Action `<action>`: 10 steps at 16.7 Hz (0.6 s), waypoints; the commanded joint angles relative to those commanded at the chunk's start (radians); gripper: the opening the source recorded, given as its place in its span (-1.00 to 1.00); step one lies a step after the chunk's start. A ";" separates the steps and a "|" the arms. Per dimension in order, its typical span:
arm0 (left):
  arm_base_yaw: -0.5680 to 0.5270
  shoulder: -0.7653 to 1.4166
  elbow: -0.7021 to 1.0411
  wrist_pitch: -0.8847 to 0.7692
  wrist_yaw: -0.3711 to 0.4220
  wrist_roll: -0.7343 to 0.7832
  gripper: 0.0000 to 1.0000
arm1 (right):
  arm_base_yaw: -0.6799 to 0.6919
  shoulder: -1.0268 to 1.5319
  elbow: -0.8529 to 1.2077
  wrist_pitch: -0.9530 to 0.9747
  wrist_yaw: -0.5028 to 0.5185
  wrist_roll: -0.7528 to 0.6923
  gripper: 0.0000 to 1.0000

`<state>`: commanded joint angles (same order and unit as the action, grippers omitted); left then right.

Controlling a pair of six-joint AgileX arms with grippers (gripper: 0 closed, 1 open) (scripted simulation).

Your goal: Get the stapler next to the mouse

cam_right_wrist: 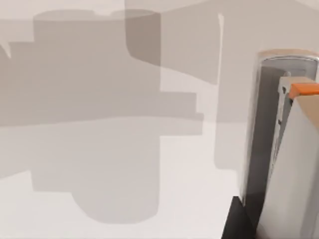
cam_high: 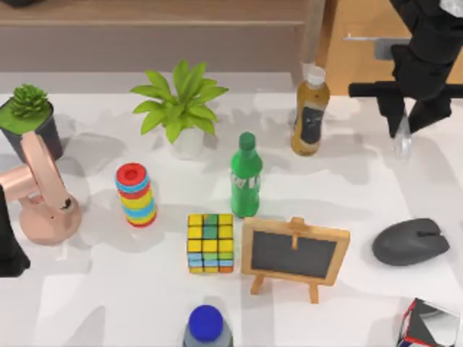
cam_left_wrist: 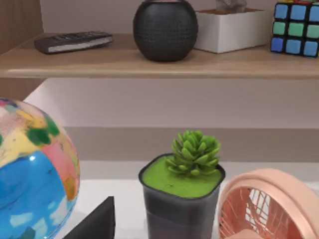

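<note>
The stapler (cam_high: 402, 142), a slim silver-grey bar, hangs upright above the table's far right, with my right gripper (cam_high: 409, 121) shut on it. In the right wrist view the stapler (cam_right_wrist: 279, 149) stands close up, with an orange tip at its end and a dark finger (cam_right_wrist: 238, 221) beside it. The mouse (cam_high: 411, 242), dark grey and oval, lies on the table's right side, well nearer the front edge than the stapler. My left arm (cam_high: 9, 242) is parked at the left edge.
A small chalkboard easel (cam_high: 294, 253) stands left of the mouse, and a mirrored box (cam_high: 432, 325) sits at the front right corner. A brown bottle (cam_high: 310, 112), green bottle (cam_high: 246, 177), colour cube (cam_high: 210, 243), ring stack (cam_high: 136, 195), pink fan (cam_high: 43, 195) and plants fill the rest.
</note>
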<state>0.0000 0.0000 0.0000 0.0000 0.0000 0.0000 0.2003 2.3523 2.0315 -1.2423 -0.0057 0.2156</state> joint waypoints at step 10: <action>0.000 0.000 0.000 0.000 0.000 0.000 1.00 | -0.010 -0.001 -0.004 0.002 0.001 0.001 -1.00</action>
<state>0.0000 0.0000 0.0000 0.0000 0.0000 0.0000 0.1906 2.3511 2.0275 -1.2404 -0.0044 0.2163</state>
